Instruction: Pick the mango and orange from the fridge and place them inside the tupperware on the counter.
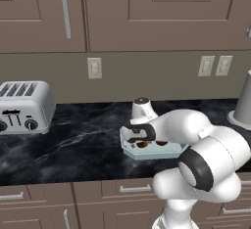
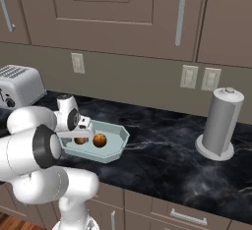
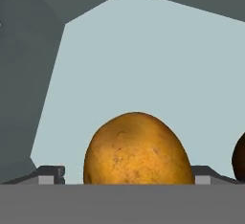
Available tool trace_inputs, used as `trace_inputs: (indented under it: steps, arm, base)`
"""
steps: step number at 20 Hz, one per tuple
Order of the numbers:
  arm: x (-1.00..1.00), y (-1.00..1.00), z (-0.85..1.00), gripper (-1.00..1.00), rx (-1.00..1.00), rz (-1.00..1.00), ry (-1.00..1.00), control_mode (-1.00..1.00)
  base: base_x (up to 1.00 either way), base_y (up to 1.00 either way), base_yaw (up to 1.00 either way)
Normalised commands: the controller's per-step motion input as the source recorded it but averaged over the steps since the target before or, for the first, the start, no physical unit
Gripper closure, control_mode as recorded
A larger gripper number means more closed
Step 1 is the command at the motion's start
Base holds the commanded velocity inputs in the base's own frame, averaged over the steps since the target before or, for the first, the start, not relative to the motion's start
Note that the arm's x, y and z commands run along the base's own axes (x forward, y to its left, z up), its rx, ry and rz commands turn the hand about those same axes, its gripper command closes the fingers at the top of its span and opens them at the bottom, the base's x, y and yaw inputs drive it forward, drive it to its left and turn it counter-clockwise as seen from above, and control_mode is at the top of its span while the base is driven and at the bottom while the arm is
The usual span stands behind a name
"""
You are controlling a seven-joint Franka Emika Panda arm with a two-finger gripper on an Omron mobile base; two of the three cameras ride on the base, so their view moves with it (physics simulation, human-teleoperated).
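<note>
Far left on the black marble counter w/ faint white veins (image 1: 83,145), a silver four-slot toaster (image 1: 25,106) is seen against the backsplash, well apart from the action. A white wall switch plate (image 1: 94,68) is set above the counter, brown panelled upper cabinets (image 1: 162,12) over that.

Moving right: the shallow pale blue-grey translucent tupperware tub w/ cut corners (image 2: 112,148) is sat near the counter's front edge. The white arm's two-finger gripper (image 3: 129,175) is lowered right into it. In the hand view the dark fingertips (image 3: 50,174) are spread to either side of a golden-yellow, speckled oval fruit, the mango (image 3: 136,150), which is resting on the tub's whitish floor; jaws are parted about the fruit's width, and whether the pads are pressing on it can't be told. In the right base view the mango (image 2: 81,140) is tucked under the hand.

Just beside it, to the right, the small round orange-brown orange (image 2: 100,140) is lying inside the same tub.

Further right, a grey upright paper-towel cylinder on a round base (image 2: 220,123) is stood on the counter, well apart from the tub, w/ two white outlet plates (image 2: 200,78) on the wall behind.
</note>
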Motion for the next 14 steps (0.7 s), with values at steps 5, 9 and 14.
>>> trace_inputs:
  steps: [5, 9, 14]
  arm:
    - [-0.04, 0.00, 0.07, -1.00, 0.00, 0.00, -0.01, -1.00]
    - [-0.26, -0.04, 0.22, -1.00, 0.04, 0.00, -0.15, -1.00]
    - [-0.17, -0.05, 0.19, -1.00, 0.03, 0.00, -0.17, -1.00]
  base:
    - [0.00, 0.00, 0.00]
    - [0.00, 0.00, 0.00]
    - [0.00, 0.00, 0.00]
